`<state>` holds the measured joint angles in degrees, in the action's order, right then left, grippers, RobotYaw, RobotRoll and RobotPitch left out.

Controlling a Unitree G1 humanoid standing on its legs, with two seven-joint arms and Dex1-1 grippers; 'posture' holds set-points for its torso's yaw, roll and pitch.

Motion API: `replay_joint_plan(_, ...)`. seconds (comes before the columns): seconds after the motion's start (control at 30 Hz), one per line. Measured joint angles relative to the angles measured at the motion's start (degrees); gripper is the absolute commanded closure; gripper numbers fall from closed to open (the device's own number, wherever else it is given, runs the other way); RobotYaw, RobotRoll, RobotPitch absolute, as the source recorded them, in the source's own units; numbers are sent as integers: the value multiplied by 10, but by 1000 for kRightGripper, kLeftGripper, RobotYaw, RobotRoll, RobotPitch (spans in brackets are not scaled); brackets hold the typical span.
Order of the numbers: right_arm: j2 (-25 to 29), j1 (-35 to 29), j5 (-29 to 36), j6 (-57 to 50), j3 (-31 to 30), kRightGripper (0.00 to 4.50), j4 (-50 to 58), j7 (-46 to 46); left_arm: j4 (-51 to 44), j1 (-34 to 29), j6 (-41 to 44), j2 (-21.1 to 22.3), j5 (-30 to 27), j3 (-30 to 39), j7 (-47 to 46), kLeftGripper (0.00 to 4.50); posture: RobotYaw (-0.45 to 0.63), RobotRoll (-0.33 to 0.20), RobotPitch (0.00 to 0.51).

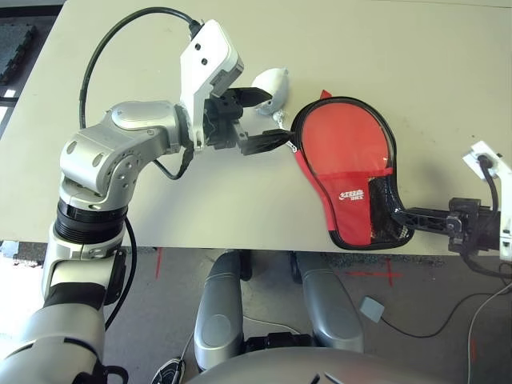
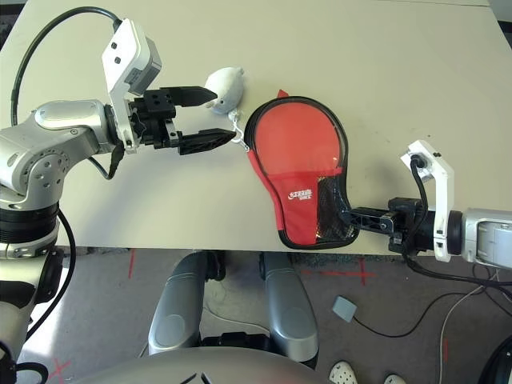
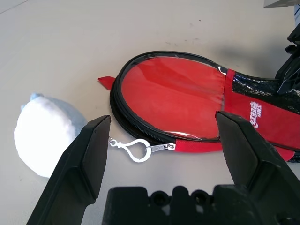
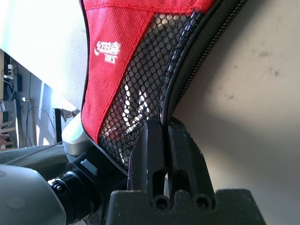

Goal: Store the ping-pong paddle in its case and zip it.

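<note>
We find the case (image 1: 346, 172) lying flat on the table (image 1: 448, 64), right of centre in the left eye view, its rounded end toward the top of the frame and its narrow end near the table's lower edge. The side with the red fabric, white logo (image 1: 351, 195) and black mesh pocket (image 4: 145, 70) faces up. Behind its clear window we note a smooth red surface; we cannot tell whether this is the paddle or the case's own fabric. A small red tab (image 1: 326, 94) stands out from the rounded end.

The right gripper (image 4: 164, 123), entering from the right of the frame, has its fingers pressed together on the black rim of the case, beside the mesh at the narrow end. The left gripper (image 1: 282, 115), left of the case and beside its rounded end, holds its fingers well apart with nothing between them.

We observe a metal zipper pull (image 3: 163, 147) at the left edge of the case, joined to a white clip (image 3: 136, 150). The grey-white plush charm (image 1: 273, 86) rests on the table at upper centre, just left of the case's rounded end.
</note>
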<state>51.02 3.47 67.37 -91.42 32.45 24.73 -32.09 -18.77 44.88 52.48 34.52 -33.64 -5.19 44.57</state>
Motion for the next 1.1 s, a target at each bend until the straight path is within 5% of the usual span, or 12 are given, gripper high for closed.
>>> replay_joint_plan(0.37,31,-34,10,8,5,4453,1,-10,12,2,-7,-2,1,-4,1,0,-130,0,332)
replay_joint_plan(0.53,87,-62,-13,46,-1,3076,-3,-50,13,2,-10,-3,2,-4,1,0,-124,0,330)
replay_joint_plan(0.8,169,-51,-120,235,-16,30,-69,-195,14,1,-12,-2,4,-4,1,0,-119,0,331)
replay_joint_plan(1.1,105,144,-249,435,-175,30,-156,-238,18,1,-15,-1,11,1,-6,0,-110,0,335)
